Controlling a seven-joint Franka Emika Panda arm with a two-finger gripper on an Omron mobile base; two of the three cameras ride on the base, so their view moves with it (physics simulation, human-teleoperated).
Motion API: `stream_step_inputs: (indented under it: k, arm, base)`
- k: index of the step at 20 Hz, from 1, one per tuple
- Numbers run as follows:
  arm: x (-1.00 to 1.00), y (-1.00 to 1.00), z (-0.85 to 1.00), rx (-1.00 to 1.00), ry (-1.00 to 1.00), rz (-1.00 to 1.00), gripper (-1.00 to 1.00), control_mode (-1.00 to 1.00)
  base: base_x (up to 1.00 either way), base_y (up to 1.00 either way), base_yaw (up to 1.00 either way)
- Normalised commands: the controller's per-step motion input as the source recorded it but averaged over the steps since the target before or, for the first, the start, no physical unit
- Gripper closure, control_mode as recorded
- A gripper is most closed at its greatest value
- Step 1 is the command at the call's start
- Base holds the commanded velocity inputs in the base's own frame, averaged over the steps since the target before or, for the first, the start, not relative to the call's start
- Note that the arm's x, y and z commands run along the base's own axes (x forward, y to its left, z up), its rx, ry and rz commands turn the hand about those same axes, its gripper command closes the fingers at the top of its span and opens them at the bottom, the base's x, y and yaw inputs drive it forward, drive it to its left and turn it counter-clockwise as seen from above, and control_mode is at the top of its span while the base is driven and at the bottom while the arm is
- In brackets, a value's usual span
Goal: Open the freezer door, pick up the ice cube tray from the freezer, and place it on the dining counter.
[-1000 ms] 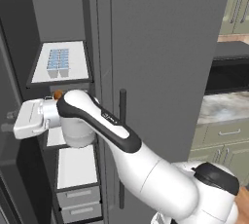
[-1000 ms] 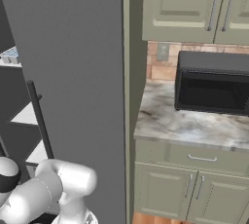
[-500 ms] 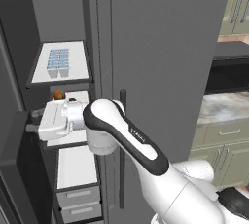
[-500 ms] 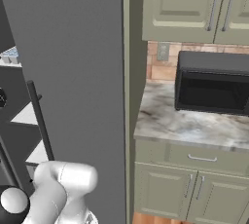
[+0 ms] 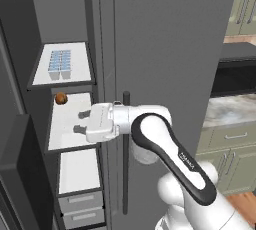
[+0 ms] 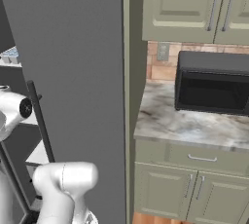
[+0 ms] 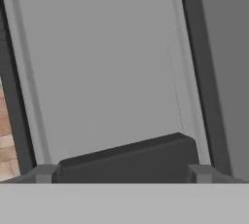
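Pale-blue ice cube tray (image 5: 60, 65) sits a shelf above the spread, empty end effector (image 5: 81, 122).

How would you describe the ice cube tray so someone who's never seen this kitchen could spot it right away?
Find the tall grey freezer standing open at the left, and look at its upper white shelf. The ice cube tray lies flat there, pale blue and white with a grid of small square cells. The small brown round item sits one shelf lower.
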Motion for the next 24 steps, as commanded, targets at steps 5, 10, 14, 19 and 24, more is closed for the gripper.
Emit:
stream_step_inputs:
  k: [5,10,14,19,24]
  arm:
    - [0.00,-1.00,0.00,-0.05,0.07,-0.17,-1.00,-1.00]
    - [0.00,-1.00,0.00,-0.06,0.15,-0.30,-1.00,-1.00]
    - [0.03,-1.00,0.00,-0.07,0.22,-0.38,-1.00,-1.00]
    - [0.03,-0.88,0.00,-0.09,0.22,-0.43,-1.00,-1.00]
    - [0.00,-0.45,0.00,-0.16,0.15,-0.43,-1.00,-1.00]
  base:
    - [0.00,0.00,0.00]
    - [0.00,0.00,0.00]
    - [0.00,0.00,0.00]
    - [0.00,0.00,0.00]
    - [0.00,0.00,0.00]
